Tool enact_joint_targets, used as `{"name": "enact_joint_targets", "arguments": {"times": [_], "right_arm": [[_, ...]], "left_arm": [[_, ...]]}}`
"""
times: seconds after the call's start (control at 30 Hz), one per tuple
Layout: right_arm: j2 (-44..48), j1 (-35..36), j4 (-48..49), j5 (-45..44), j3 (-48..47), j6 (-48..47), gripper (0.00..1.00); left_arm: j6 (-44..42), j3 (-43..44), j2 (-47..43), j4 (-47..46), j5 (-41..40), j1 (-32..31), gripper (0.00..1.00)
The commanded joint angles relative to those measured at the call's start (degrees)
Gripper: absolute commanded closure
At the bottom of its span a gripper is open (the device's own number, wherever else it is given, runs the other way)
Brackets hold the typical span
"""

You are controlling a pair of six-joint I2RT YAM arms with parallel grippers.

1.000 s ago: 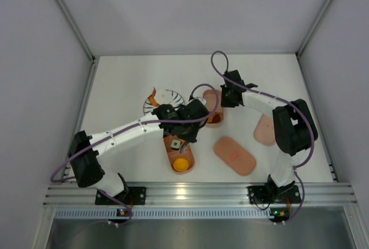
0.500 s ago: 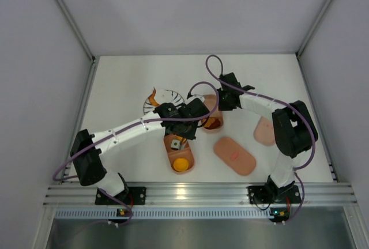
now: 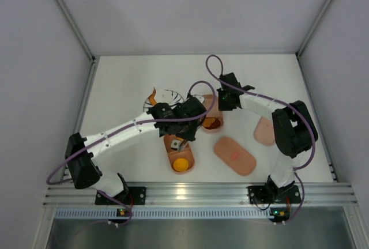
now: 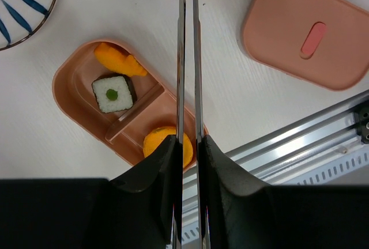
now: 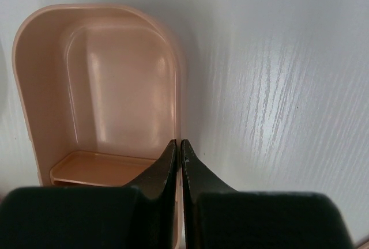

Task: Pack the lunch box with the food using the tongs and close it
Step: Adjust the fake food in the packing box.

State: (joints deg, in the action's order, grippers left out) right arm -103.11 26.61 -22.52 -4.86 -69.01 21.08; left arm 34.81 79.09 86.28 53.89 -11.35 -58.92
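Two smooth salmon-pink plastic trays, two matching lids and one round plate sit on a white table [image 3: 127, 76].

Closest to the near edge lies the near tray [image 4: 69, 87], oblong with rounded ends and split by a divider. One compartment holds a lumpy orange piece [image 4: 118, 60] and a square rice piece [image 4: 113, 93] with a dark rim and a green centre. The other holds a round orange piece [image 4: 164, 142]. That makes three pieces.

Just to its right rests a lid [image 4: 305, 33] with a small red oval mark. A second lid [image 3: 265, 131] lies nearer the right edge.

The left gripper [image 4: 187, 142] clamps the tongs [image 4: 196, 87], two thin silvery metal arms. The arms are pressed almost together and reach over the near tray. Their tips run out of the wrist view, so I cannot tell if they pinch anything.

Farther back, the far tray [image 5: 121, 87] has one glossy bare compartment and orange food [image 3: 212, 123] in the other. The right gripper [image 5: 179, 145], fingers closed together, meets this tray's long rim.

Toward the far left sits the striped plate [image 3: 164, 99].
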Motion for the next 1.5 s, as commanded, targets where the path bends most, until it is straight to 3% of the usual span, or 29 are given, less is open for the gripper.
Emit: {"name": "enact_joint_targets", "arguments": {"times": [0.0,0.37,0.93,1.47], "right_arm": [[0.5,0.7,-0.8,-0.6,-1.5,0.3,1.00],[0.3,0.8,-0.9,-0.2,-1.7,0.2,1.00],[0.0,0.8,-0.5,0.1,-1.5,0.2,1.00],[-0.3,0.9,0.0,0.5,-1.1,0.1,1.00]], "left_arm": [[-1.0,1.2,-1.0,-3.1,3.6,-0.1,0.78],[-1.1,0.3,2.5,-3.3,1.5,-0.3,0.79],[-2.7,-0.1,6.2,-10.3,11.0,-0.4,0.78],[0.7,-2.1,2.2,-2.6,-0.8,-0.2,0.77]]}}
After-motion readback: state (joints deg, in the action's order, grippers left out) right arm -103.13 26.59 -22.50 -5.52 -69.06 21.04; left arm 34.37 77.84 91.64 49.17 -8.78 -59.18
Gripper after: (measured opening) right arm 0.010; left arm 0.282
